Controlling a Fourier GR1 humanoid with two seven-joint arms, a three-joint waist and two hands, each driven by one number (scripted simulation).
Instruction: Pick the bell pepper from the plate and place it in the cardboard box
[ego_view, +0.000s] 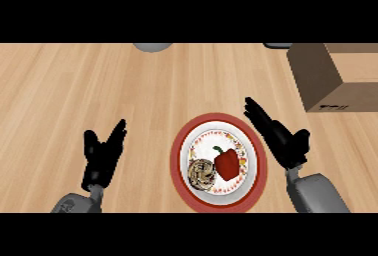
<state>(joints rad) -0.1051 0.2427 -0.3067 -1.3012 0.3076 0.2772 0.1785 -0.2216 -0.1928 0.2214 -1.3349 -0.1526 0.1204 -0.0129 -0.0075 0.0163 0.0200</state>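
Red bell pepper sits on the plate; right hand beside its rim, left hand well away from it, both open and empty.

Open counter between plate and box

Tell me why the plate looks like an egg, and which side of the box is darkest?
In the head view, the plate is round but shows taller than wide, because this view stretches it. Also in the head view, the cardboard box is darkest on the face toward the plate and lightest on top.
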